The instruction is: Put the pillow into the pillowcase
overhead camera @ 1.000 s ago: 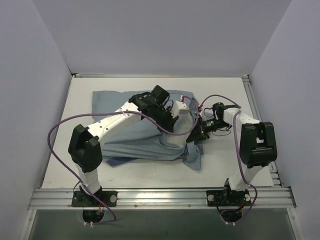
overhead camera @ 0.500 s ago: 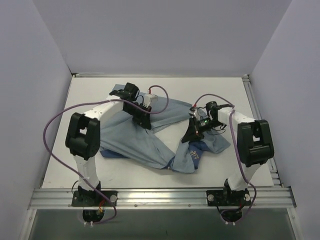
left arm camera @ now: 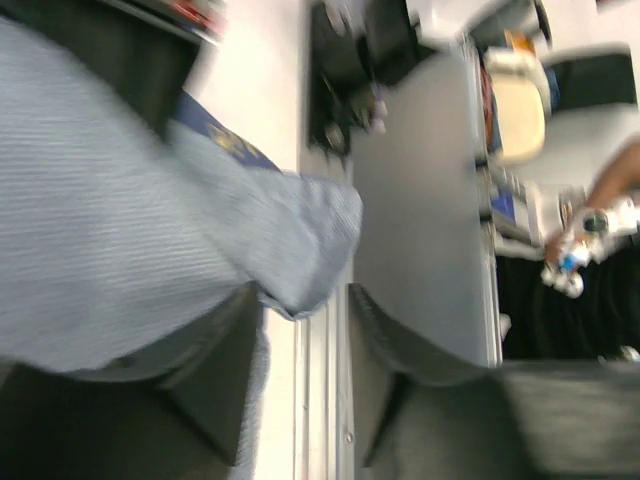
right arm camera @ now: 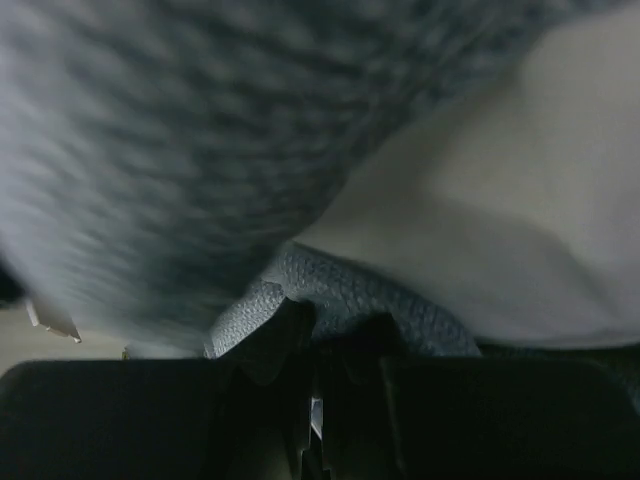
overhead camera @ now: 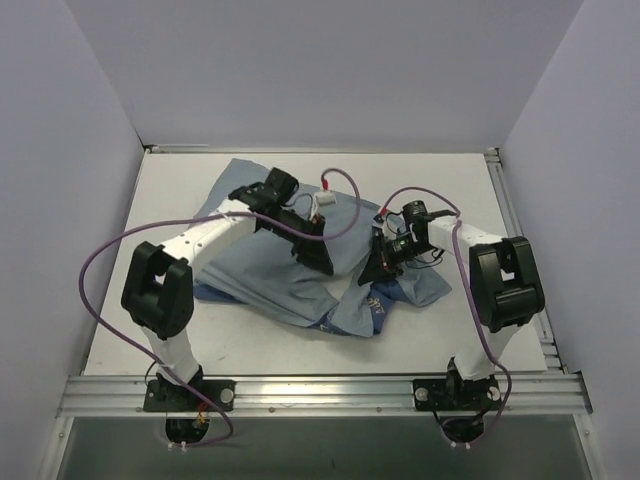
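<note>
Top external view showed the pillowcase [overhead camera: 265, 280] heaped on the table [overhead camera: 420, 340] beneath both claws, with dark navy lining just nearward of the right gripper [overhead camera: 383, 268]. The pillow could not be made out there. Only the right wrist view showed that claw clamped on a bunched fold of the cloth. Only the left wrist view showed the left gripper [left arm camera: 303, 330] with its fingers parted, cloth draped against one finger and nothing pinched.

The pillowcase [overhead camera: 265, 275] is pale grey-blue, with a dark blue patch at its near right. The counter [overhead camera: 480, 190] is white. The cables [overhead camera: 86, 290] are purple.
</note>
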You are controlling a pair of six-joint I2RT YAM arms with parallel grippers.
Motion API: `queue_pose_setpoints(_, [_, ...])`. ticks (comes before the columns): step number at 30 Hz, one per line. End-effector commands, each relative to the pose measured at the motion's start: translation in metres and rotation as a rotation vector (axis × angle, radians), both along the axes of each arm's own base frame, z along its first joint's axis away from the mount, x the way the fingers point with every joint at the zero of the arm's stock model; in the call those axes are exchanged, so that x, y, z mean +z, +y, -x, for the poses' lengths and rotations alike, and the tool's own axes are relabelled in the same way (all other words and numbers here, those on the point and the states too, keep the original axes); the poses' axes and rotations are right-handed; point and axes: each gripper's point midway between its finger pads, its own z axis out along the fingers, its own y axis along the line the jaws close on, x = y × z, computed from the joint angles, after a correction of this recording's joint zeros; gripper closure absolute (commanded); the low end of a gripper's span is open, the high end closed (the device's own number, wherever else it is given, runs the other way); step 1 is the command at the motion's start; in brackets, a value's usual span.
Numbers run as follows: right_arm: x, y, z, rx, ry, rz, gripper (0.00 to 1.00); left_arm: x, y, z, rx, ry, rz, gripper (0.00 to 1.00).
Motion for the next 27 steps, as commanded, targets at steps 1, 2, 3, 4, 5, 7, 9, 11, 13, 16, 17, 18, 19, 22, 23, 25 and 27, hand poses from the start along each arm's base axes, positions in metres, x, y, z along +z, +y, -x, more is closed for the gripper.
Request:
queue_pose_setpoints(1, [-0.012,0.016,-0.021,-0.007,-0.049,0.047,1.0,-0.033,0.002,0.03,-0.065,0.021,-0.048,0.48])
queue_pose_setpoints(2, [-0.02,0.021,-0.026,-0.007,-0.032,0.054,1.0,-0.042,0.011,0.02,-0.025,0.028,-0.081,0.46])
queue_pose_setpoints(3, [-0.014,0.031,-0.043,-0.01,-0.083,0.036,1.0,-0.044,0.018,0.012,0.004,0.021,-0.097,0.42])
queue_pose_setpoints(4, [-0.013,0.036,-0.053,-0.017,-0.098,0.035,1.0,-0.041,0.024,0.002,0.036,0.011,-0.093,0.41])
queue_pose_setpoints(5, [-0.02,0.04,-0.059,-0.025,-0.089,0.038,1.0,-0.037,0.032,-0.01,0.079,0.001,-0.092,0.39])
queue_pose_setpoints(7, [-0.006,0.057,-0.086,-0.037,-0.148,0.015,1.0,-0.022,0.057,-0.047,0.207,-0.07,-0.095,0.37])
queue_pose_setpoints(9, [-0.005,0.07,-0.102,-0.05,-0.156,0.011,1.0,-0.011,0.083,-0.075,0.32,-0.112,-0.103,0.34])
queue_pose_setpoints(11, [0.017,0.085,-0.113,-0.04,-0.187,-0.041,1.0,0.0,0.101,-0.097,0.408,-0.183,-0.129,0.34])
queue_pose_setpoints(13, [0.027,0.081,-0.099,-0.018,-0.168,-0.086,1.0,-0.002,0.122,-0.115,0.498,-0.246,-0.224,0.34])
queue_pose_setpoints(16, [0.043,0.052,-0.067,0.029,-0.235,-0.09,1.0,-0.002,0.132,-0.119,0.488,-0.414,-0.317,0.34])
queue_pose_setpoints(17, [0.043,0.03,-0.048,0.017,-0.231,-0.072,1.0,-0.008,0.129,-0.118,0.481,-0.462,-0.376,0.34])
queue_pose_setpoints(18, [0.039,0.014,-0.029,0.016,-0.175,-0.042,1.0,-0.014,0.129,-0.117,0.467,-0.492,-0.413,0.34])
queue_pose_setpoints(19, [0.034,0.0,-0.019,0.017,-0.18,-0.009,1.0,-0.017,0.124,-0.114,0.449,-0.512,-0.439,0.34])
queue_pose_setpoints(22, [0.008,-0.055,0.015,0.05,-0.162,0.179,1.0,-0.044,0.106,-0.104,0.379,-0.583,-0.562,0.34])
queue_pose_setpoints(23, [0.003,-0.067,0.017,0.064,-0.164,0.217,1.0,-0.054,0.094,-0.096,0.342,-0.596,-0.589,0.34])
queue_pose_setpoints(25, [-0.003,-0.081,0.028,0.084,-0.104,0.282,1.0,-0.081,0.094,-0.1,0.351,-0.577,-0.681,0.34])
queue_pose_setpoints(27, [-0.011,-0.095,0.031,0.109,-0.055,0.369,1.0,-0.098,0.094,-0.103,0.354,-0.582,-0.762,0.36])
